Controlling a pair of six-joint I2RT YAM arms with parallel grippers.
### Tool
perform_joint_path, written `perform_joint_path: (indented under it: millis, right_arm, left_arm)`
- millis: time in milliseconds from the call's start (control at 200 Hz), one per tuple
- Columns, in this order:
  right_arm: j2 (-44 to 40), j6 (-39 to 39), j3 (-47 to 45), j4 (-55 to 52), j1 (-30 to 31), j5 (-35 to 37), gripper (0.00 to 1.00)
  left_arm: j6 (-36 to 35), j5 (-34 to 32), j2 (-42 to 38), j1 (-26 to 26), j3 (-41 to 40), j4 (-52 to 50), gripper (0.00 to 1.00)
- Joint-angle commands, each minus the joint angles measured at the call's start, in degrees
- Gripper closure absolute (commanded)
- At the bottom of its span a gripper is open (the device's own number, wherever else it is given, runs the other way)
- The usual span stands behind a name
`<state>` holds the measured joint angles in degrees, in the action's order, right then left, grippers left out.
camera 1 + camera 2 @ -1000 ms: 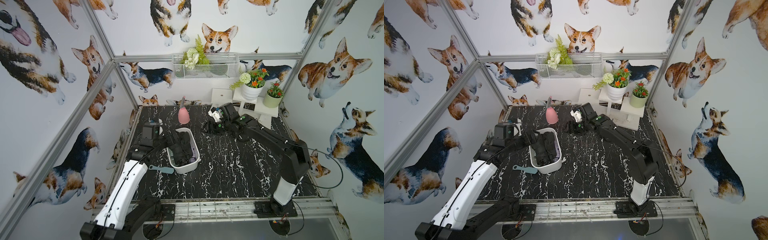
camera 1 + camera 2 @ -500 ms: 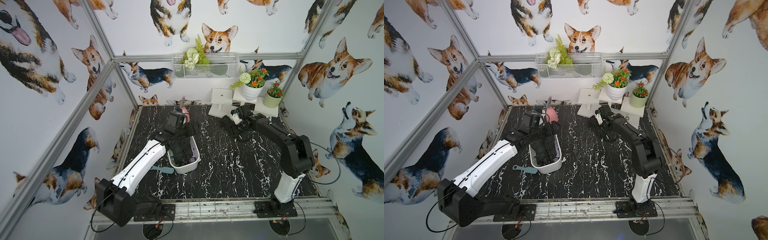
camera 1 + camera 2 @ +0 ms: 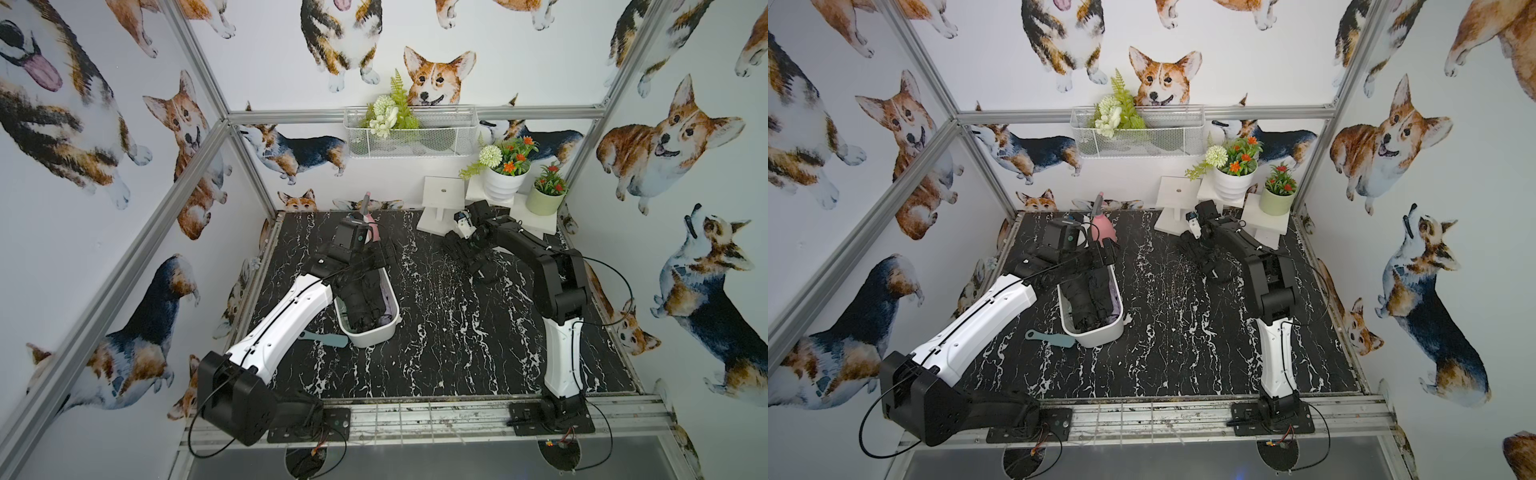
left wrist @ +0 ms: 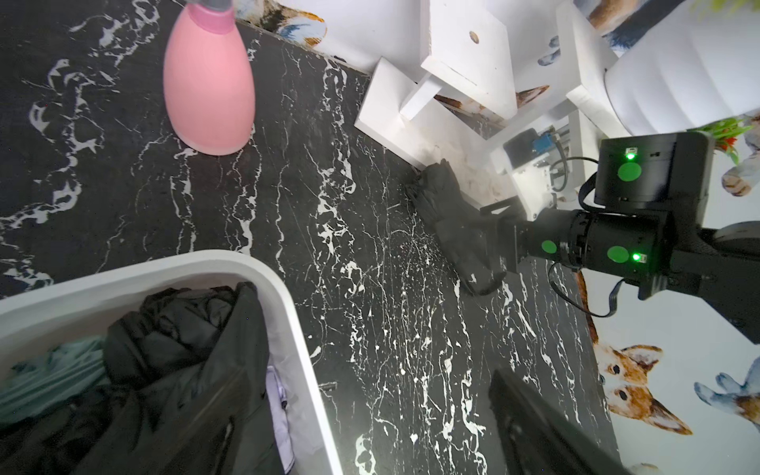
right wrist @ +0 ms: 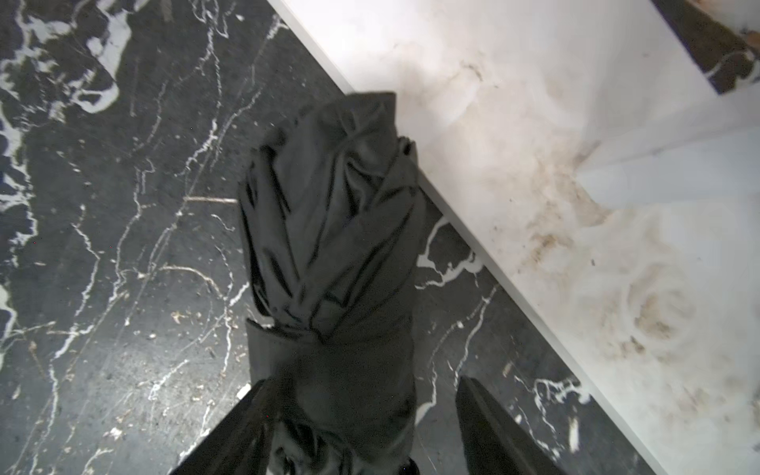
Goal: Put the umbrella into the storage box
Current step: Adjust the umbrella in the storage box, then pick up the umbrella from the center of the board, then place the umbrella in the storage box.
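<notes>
Your right gripper (image 5: 364,382) stands with its jaws spread either side of the umbrella (image 5: 329,230), and one finger (image 5: 493,432) is visibly off the fabric, so nothing is clenched. The umbrella lies flat on the table (image 3: 436,332) at the back right. Its far tip is right at the edge of the white stand (image 5: 534,164), which hems it in on that side (two potted plants (image 3: 505,170) sit on the stand above). Its long axis runs diagonally, from the stand's corner towards the front right.

A stretch of black marbled table separates it from the storage box (image 3: 374,336), which already holds black folded umbrellas lying lengthwise. Your left gripper (image 3: 380,255) hangs released over the box's far end. A pink bottle (image 4: 209,90) stands beyond the box, and a teal scoop (image 3: 328,338) lies beside its near end.
</notes>
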<state>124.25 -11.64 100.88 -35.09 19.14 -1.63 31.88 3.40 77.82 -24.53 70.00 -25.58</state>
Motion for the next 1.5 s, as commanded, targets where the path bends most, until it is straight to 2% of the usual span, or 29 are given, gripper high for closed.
perform_joint_path:
  millis: [0,165,220,340,506,656,776,981,1251,1497]
  right_arm:
    - [1.7,-0.2,0.9,-1.8,0.0,-5.0,0.26]
    - [3.4,2.3,1.3,-2.3,-0.4,-5.1,0.31]
    - [3.1,2.9,1.4,-2.8,-0.4,-5.0,0.36]
    - [0.3,4.9,-0.2,-2.9,-0.4,-6.0,0.6]
    - [-6.8,10.9,-6.2,-1.1,-0.3,-8.0,0.73]
    - [-14.5,16.9,-11.3,-1.4,1.6,-11.3,0.74]
    - [-20.4,20.0,-13.5,-3.1,6.7,-12.3,0.73]
    - [-25.0,28.9,-9.0,-7.2,16.6,-10.5,0.74]
    - [-21.6,37.1,0.4,-6.9,30.1,-10.1,0.74]
    - [-15.5,44.9,1.3,-0.3,33.1,-11.8,0.72]
  left_arm:
    - [-0.2,0.3,-1.9,1.9,-1.3,-0.9,0.04]
    - [-0.2,1.4,-6.7,6.9,-4.5,-3.0,0.04]
    - [-0.6,1.8,-8.4,8.4,-5.7,-4.0,0.03]
    - [-0.9,2.0,-12.6,12.2,-9.0,-5.6,0.03]
    - [-1.4,3.8,-16.8,17.4,-13.5,-6.7,0.03]
    - [-1.7,5.5,-18.6,20.0,-16.6,-6.9,0.03]
    - [-2.2,5.7,-19.6,20.5,-18.2,-6.8,0.03]
    - [-2.8,6.5,-21.2,20.5,-22.4,-4.8,0.05]
    - [-3.2,5.0,-24.0,20.5,-24.3,-4.1,0.07]
    - [-2.6,5.3,-24.3,20.5,-25.0,-3.1,0.08]
